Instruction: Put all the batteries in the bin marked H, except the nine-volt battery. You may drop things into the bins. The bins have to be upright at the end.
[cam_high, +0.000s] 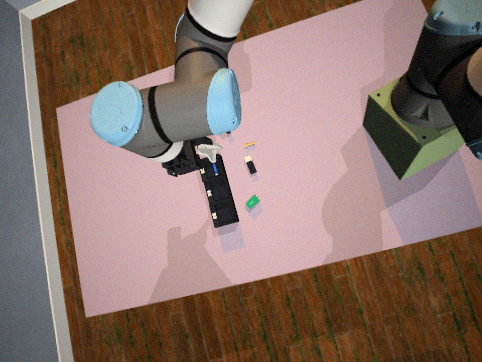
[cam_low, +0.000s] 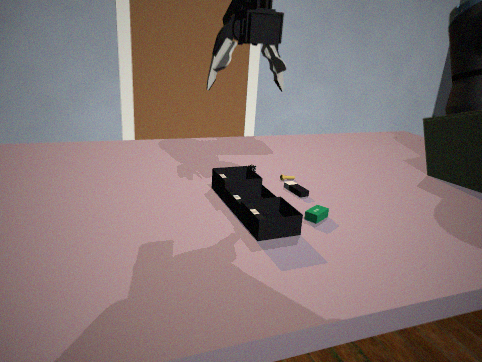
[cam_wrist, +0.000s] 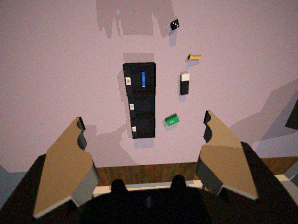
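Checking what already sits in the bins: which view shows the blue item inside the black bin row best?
The wrist view: it looks straight down into the black bin row, so the blue item lies in plain sight in the far compartment. The top view shows only a blue sliver beside the arm. The exterior view hides it behind the bin walls.

From high overhead, we looked straight down on the pink table (cam_high: 125, 240), the arm's elbow filling the upper frame. Our exterior camera sat low beyond the table's edge, facing the far wall across the black bin row (cam_low: 260, 210). From the wrist, we gazed down between the spread fingers at the same bin row (cam_wrist: 140, 100). All three views shared the bins and the green block (cam_high: 252, 201) beside them.
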